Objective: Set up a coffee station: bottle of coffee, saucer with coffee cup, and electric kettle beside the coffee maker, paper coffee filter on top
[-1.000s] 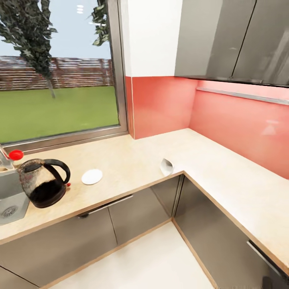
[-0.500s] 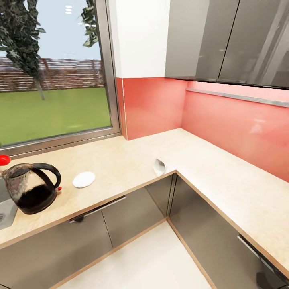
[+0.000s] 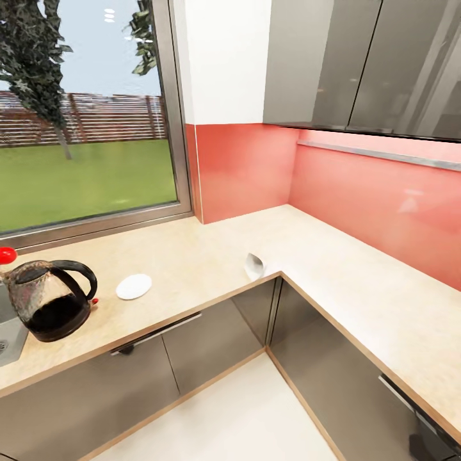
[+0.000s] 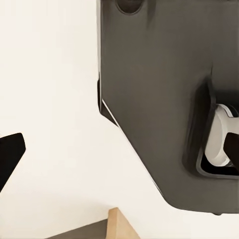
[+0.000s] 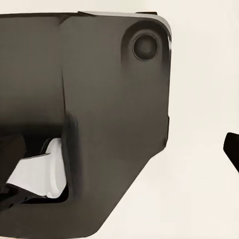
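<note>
A dark electric kettle (image 3: 50,307) stands on the beige countertop (image 3: 192,250) at the far left. Beside it, cut by the picture's edge, is the grey sink, with a red knob (image 3: 5,255) above it. To the right of the kettle lies a small white saucer (image 3: 134,286). A white paper coffee filter (image 3: 254,265) sits at the counter's inner corner, near the front edge. My left gripper (image 4: 121,153) hangs open over the white floor beside my dark base (image 4: 159,89). My right gripper (image 5: 122,149) is open too, with nothing between its fingers.
The L-shaped counter runs along a window (image 3: 83,128) and a red backsplash (image 3: 358,192). Grey upper cabinets (image 3: 358,64) hang at the right and grey lower cabinet doors (image 3: 192,352) with handles face the white floor (image 3: 243,416).
The head camera turned right between the first two frames, sliding kettle, saucer and filter leftward in the picture. Nothing has changed over the last half second.
</note>
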Controlling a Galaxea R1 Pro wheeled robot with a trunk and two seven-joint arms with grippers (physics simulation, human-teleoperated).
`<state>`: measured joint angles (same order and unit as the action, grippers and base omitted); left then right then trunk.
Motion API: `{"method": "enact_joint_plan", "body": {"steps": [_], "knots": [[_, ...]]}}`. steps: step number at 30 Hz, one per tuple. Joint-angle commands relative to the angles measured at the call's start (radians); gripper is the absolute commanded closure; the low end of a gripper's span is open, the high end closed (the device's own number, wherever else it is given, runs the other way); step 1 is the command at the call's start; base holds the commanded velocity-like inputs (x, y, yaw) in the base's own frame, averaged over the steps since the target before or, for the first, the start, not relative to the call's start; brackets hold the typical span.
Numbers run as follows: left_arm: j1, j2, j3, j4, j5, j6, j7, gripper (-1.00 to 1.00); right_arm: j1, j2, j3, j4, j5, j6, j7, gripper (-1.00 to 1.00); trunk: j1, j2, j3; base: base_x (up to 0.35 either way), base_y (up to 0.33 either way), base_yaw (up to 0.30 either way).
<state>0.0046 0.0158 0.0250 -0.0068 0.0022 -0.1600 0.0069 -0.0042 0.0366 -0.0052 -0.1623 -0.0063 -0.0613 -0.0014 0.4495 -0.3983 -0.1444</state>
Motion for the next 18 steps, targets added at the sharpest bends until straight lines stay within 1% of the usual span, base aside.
{"method": "enact_joint_plan", "body": {"steps": [1,3,5,6,7,8,9,10,11,14,15,16,18], "knots": [[0.000,0.000,0.002,-0.001,0.000,-0.003,0.001,-1.00,0.000,0.000,0.000,-0.001,-0.001,-0.003,0.000,-1.00,0.001,-0.002,-0.002,0.000,0.000,0.000],[0.000,-0.001,0.000,-0.001,-0.002,-0.005,0.000,-1.00,0.000,0.000,0.000,-0.020,0.000,-0.003,-0.001,-1.00,0.001,-0.002,-0.002,0.000,0.000,0.000],[0.000,-0.002,-0.005,-0.002,-0.005,-0.007,-0.001,-1.00,0.000,-0.004,-0.001,-0.068,0.001,-0.002,-0.001,-1.00,0.001,-0.002,-0.002,0.000,0.000,0.000],[0.000,-0.001,-0.001,-0.002,0.003,-0.011,-0.001,-1.00,0.000,-0.010,-0.001,-0.439,0.004,0.003,-0.004,-1.00,0.001,-0.002,-0.002,0.000,0.000,0.000],[0.000,-0.001,0.001,-0.001,0.004,-0.011,-0.001,-1.00,0.000,-0.010,-0.001,-0.498,0.005,0.005,-0.005,-1.00,0.001,-0.002,-0.002,0.000,0.000,0.000],[0.000,-0.001,0.002,-0.001,0.006,-0.011,-0.001,-1.00,-0.001,-0.010,-0.001,-0.580,0.005,0.006,-0.005,-1.00,0.001,-0.002,-0.002,0.000,0.000,0.000],[0.000,-0.001,0.003,-0.001,0.007,-0.011,-0.001,-1.00,-0.002,-0.010,-0.001,-0.628,0.005,0.007,-0.005,-1.00,0.001,-0.002,-0.002,0.000,0.000,0.000],[0.000,-0.001,0.003,-0.001,0.007,-0.011,-0.001,-1.00,-0.004,-0.010,0.000,-0.652,0.005,0.008,-0.005,-1.00,0.001,-0.002,-0.002,0.000,0.000,0.000],[0.000,-0.001,0.003,-0.001,0.008,-0.011,-0.001,-1.00,-0.011,-0.009,0.000,-0.697,0.005,0.008,-0.007,-1.00,0.001,-0.002,-0.002,0.000,0.000,0.000],[0.000,-0.001,0.003,-0.001,0.008,-0.010,-0.001,-1.00,-0.035,-0.009,0.000,-0.780,0.004,0.011,-0.026,-1.00,0.001,-0.002,-0.002,0.000,0.000,0.000],[0.000,-0.001,0.003,-0.001,0.007,-0.010,-0.001,-1.00,-0.051,-0.009,0.000,-0.818,0.004,0.020,-0.046,-1.00,0.001,-0.002,-0.002,0.000,0.000,0.000],[0.000,-0.001,0.003,-0.001,0.007,-0.010,-0.001,-1.00,-0.060,-0.008,0.000,-0.836,0.004,0.028,-0.059,-1.00,0.001,-0.002,-0.002,0.000,0.000,0.000],[0.000,0.001,0.003,-0.001,0.006,-0.009,-0.001,-1.00,-0.093,-0.008,0.001,-0.884,0.003,0.065,-0.100,-1.00,0.001,-0.002,-0.002,0.000,0.000,0.000]]}}
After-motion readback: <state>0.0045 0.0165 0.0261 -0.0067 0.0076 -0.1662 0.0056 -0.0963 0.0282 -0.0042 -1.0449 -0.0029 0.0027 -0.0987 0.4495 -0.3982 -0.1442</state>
